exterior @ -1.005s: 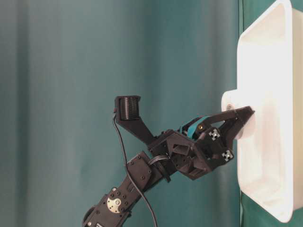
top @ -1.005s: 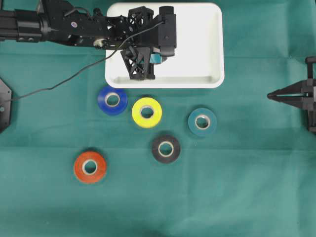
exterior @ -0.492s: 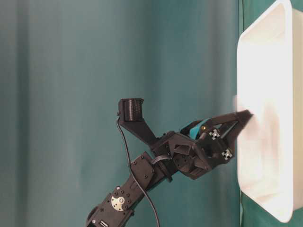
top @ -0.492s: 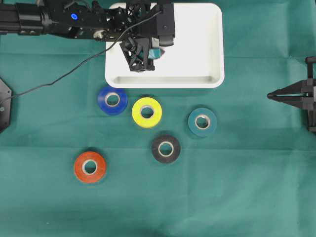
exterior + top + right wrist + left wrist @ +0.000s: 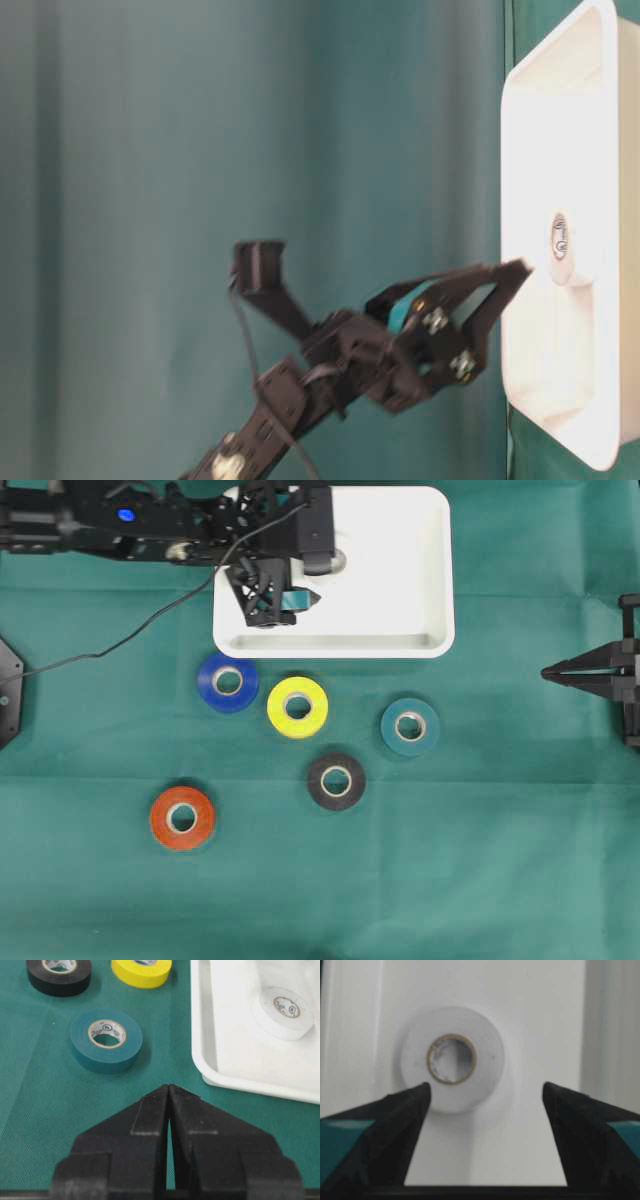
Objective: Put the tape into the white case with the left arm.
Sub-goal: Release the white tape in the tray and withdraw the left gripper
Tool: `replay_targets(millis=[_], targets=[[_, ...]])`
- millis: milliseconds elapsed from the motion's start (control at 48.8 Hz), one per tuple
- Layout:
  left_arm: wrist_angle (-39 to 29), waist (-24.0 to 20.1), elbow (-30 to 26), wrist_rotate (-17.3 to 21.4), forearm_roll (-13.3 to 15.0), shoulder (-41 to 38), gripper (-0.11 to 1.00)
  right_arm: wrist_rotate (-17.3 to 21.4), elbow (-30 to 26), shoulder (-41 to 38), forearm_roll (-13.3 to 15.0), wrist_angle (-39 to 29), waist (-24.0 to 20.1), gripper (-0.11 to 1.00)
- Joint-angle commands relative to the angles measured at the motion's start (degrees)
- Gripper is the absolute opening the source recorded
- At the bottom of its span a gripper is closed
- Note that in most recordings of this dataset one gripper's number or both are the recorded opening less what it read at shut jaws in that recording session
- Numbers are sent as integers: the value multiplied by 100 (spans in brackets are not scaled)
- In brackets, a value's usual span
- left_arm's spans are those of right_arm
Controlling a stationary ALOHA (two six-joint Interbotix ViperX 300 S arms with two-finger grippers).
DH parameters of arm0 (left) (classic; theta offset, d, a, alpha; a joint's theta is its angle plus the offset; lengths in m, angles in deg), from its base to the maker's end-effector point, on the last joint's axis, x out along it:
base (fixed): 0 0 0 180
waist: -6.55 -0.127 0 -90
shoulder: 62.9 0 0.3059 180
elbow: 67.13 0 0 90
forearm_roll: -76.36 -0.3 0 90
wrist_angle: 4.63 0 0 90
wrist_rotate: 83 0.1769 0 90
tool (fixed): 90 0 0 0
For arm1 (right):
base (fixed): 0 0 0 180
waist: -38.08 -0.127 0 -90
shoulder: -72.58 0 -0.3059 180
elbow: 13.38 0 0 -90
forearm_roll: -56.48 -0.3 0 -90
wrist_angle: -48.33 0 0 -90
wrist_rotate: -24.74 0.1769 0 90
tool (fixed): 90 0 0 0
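- A white tape roll (image 5: 452, 1059) is seen lying flat inside the white case (image 5: 400, 640), near the middle of the tray in the overhead view, with its cardboard core facing up.
- The left pincer (image 5: 485, 1110) is held wide apart over the case; the roll is framed between the two teal-banded fingers (image 5: 395, 1120) in the wrist view, but it is not touched by either.
- In the table-level view the left pincer's tips are shown close to the case, just beside the roll (image 5: 562, 240).
- The right pincer (image 5: 169, 1091) is kept closed, its tips pressed together, at the right edge of the overhead frame, well apart from the case.
- Five more rolls are laid on the green bench (image 5: 500, 860) below the case: blue (image 5: 228, 683), yellow (image 5: 298, 707), teal (image 5: 410, 726), black (image 5: 336, 781) and orange (image 5: 182, 818), none touching another.
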Motion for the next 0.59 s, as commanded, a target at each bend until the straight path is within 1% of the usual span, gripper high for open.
replay_targets(millis=[0,185,349,472,574], targets=[[62,88,193,-9,-9,554,90,9,-53,-26,0,62,9,-9],[114,220,984,-26,9,1397,90,9,-53,26,0,62,9,-9],[325,536,1696,-114,18,2180,90,9,-53,35,0,62,9,-10],[492,703,2197,-316,18,2742,90,9,-53,35,0,53,0,-9],[492,729,2575,-571,26,3164,90,9,-53,35,9,53,9,-9]])
